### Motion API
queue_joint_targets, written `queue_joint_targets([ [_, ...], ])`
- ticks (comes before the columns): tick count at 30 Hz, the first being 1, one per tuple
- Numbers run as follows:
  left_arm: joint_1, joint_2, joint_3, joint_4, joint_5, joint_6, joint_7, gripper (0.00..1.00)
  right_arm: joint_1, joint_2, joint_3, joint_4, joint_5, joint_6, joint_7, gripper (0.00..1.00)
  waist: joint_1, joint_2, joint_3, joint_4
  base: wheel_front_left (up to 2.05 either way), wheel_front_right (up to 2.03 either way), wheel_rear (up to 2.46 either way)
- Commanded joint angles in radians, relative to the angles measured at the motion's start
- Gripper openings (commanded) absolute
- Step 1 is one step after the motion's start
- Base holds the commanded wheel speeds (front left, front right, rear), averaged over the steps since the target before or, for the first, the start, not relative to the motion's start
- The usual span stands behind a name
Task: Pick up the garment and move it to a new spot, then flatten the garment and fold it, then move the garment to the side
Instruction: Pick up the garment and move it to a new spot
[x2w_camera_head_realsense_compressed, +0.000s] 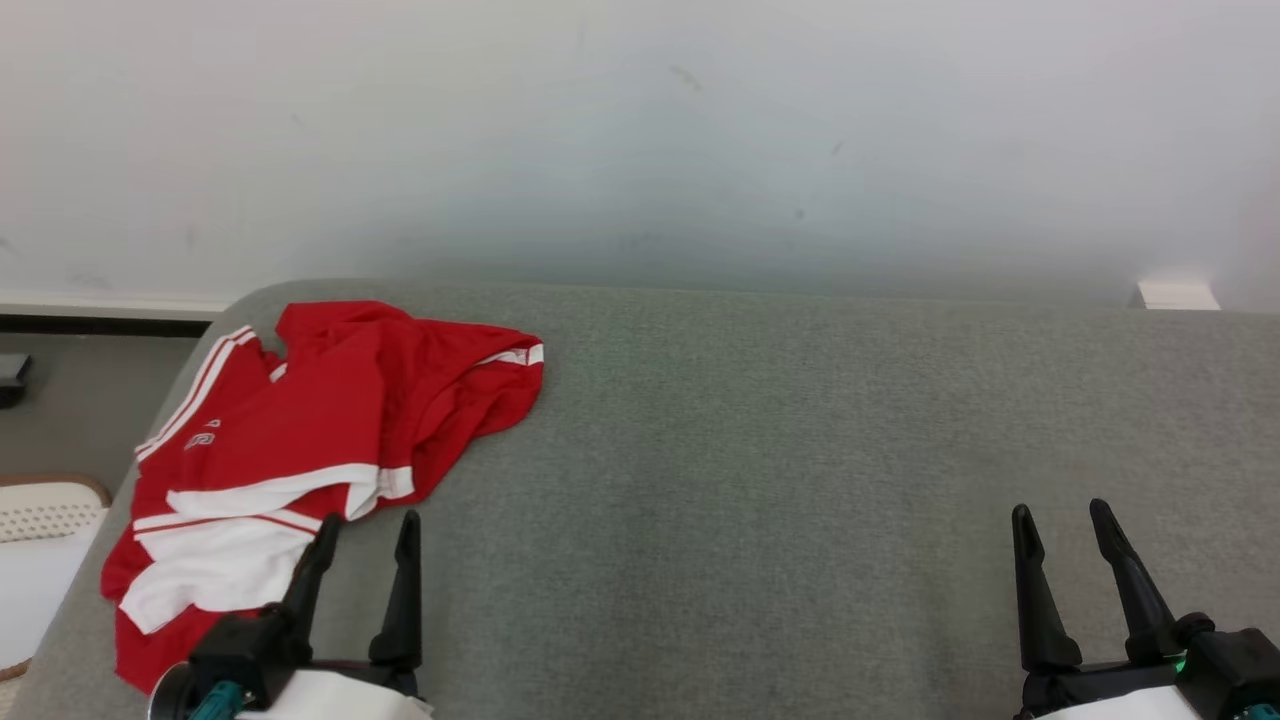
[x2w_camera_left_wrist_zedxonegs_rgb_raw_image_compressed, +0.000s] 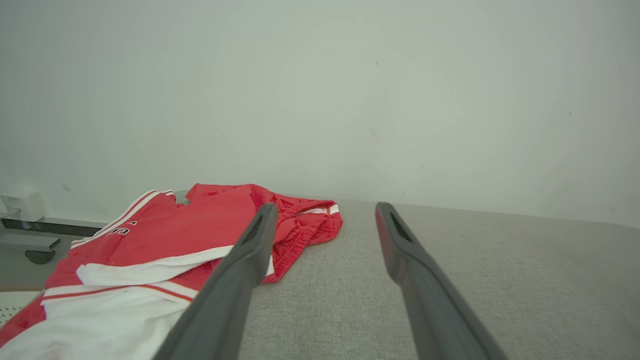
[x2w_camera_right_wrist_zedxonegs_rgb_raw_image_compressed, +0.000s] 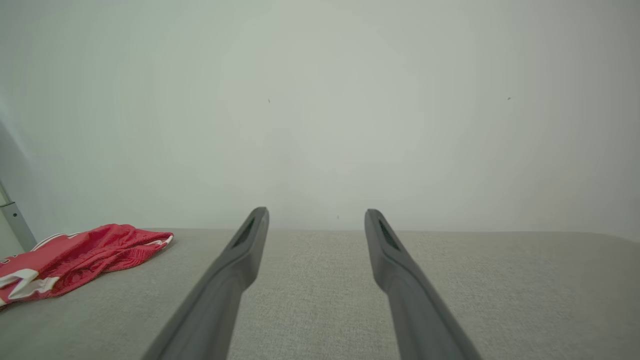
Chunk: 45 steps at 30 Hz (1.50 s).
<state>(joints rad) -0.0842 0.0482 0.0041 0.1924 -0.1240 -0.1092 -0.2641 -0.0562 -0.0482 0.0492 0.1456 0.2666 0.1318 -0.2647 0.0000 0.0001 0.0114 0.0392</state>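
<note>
Lying crumpled along the left edge of the grey fabric worktop, the red garment with white stripes and panels reaches from the far left corner toward the near side. The left claw hangs released at its near edge, fingers spread, one finger crossing the white panel; I cannot tell whether it touches. The right claw is released too, fingers parted over bare fabric at the near right, well apart from the garment. A pale wall stands behind.
</note>
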Motion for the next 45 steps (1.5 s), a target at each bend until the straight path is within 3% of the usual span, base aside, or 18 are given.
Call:
queue_joint_targets([
  [1, -0.007, 0.004, 0.006, 0.002, -0.003, 0.004, -0.001, 1.00, 0.009, -0.004, 0.002, 0.002, 0.006, -0.002, 0.000, 1.00, 0.0000, -0.0001, 0.002, 0.025, 0.00, 0.00, 0.00],
  [18, -0.028, 0.004, 0.045, 0.011, -0.019, 0.009, -0.001, 1.00, -0.018, -0.005, 0.080, 0.016, 0.018, -0.002, 0.001, 1.00, 0.0000, -0.0001, 0.033, 0.306, 0.00, 0.00, 0.00],
  [26, -0.032, 0.004, 0.051, 0.016, -0.043, 0.014, -0.001, 1.00, -0.042, -0.004, 0.100, 0.016, 0.005, -0.002, 0.001, 1.00, 0.0000, -0.0001, 0.054, 0.394, 0.00, 0.00, 0.00],
  [35, -0.042, 0.004, 0.057, 0.014, -0.061, 0.018, -0.001, 1.00, -0.056, -0.004, 0.109, 0.015, 0.002, -0.002, 0.001, 1.00, 0.0000, -0.0001, 0.062, 0.404, 0.00, 0.00, 0.00],
  [45, -0.151, 0.037, 0.068, 0.079, -0.071, -0.009, -0.001, 1.00, -0.071, -0.009, 0.088, -0.009, -0.009, -0.002, 0.001, 1.00, 0.0000, -0.0001, 0.085, 0.339, 0.00, 0.00, 0.00],
])
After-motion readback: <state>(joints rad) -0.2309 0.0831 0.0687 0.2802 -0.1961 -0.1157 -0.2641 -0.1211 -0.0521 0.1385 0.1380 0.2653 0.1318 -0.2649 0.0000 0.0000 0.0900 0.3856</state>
